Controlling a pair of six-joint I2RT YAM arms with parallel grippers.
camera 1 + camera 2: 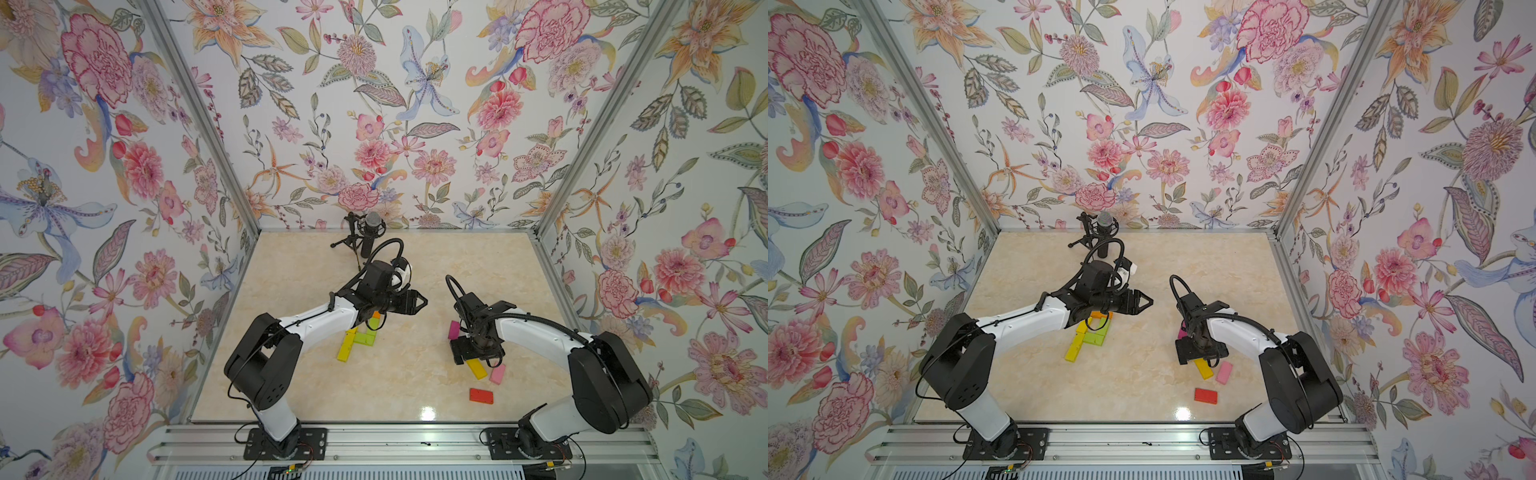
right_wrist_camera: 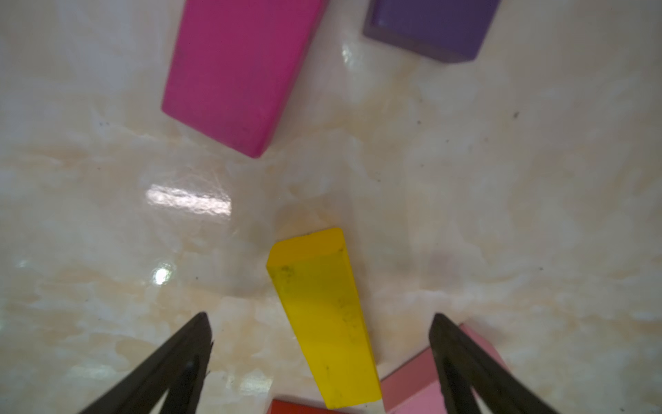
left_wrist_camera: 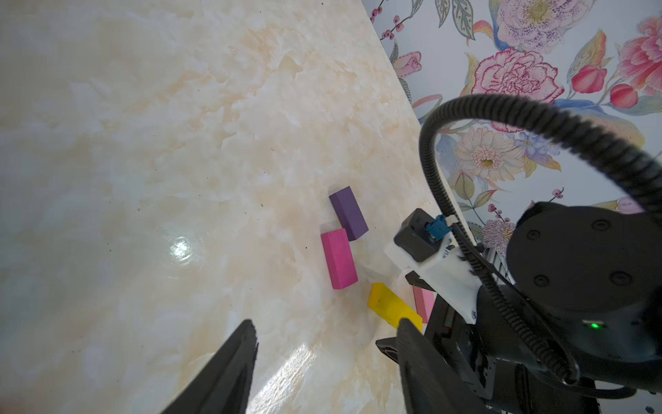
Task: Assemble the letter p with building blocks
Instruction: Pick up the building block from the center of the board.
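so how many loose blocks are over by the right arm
5: magenta block, purple block next to it, yellow block under the right gripper, pink block beside that, red block apart from the rest. The right arm may hide more.

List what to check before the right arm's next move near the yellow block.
1. Right end effector open: ok.
2. Yellow block lined up between its jaws: ok.
3. Clearance from pink block: cannot tell.
4. Left end effector open and empty: ok.
5. Unfinished letter fully visible in the top views: not ok, left arm hides part.
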